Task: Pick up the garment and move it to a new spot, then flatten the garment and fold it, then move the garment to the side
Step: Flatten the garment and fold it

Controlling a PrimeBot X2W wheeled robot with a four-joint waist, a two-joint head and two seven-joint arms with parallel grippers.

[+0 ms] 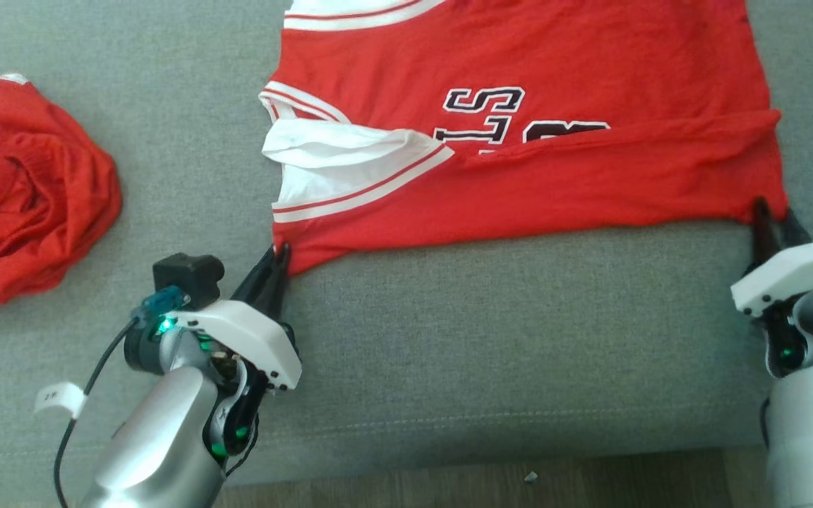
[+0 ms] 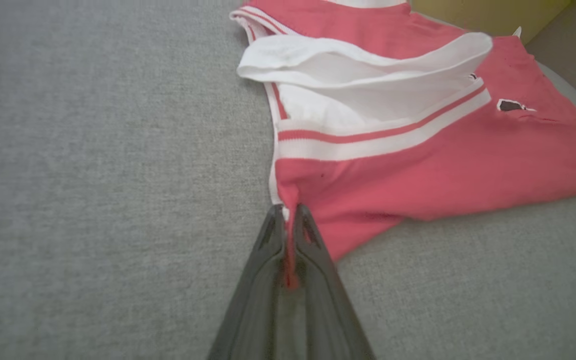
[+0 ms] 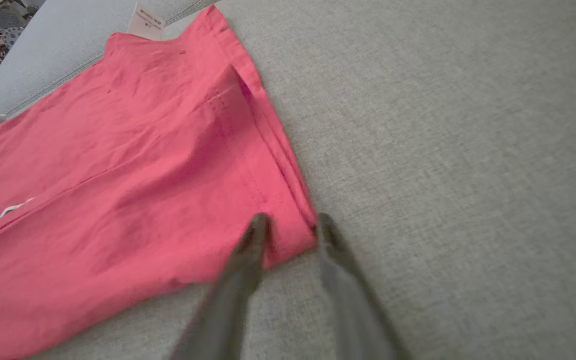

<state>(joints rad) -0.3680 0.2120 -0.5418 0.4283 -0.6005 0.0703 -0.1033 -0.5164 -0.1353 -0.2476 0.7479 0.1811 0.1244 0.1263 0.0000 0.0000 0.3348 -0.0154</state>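
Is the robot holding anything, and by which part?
Left gripper pinches the jersey by its near left corner; right gripper straddles the right corner, open.

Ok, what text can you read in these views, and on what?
"S": black letter on the red jersey; neighbouring letters are cut off by a fold.
White label at the jersey's edge: print too small to read.
White tag on the black cable: blurred, unreadable.

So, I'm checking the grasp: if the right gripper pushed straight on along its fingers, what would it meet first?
The right gripper would first meet the red jersey: its near corner lies between the open fingers, on the grey cushion.
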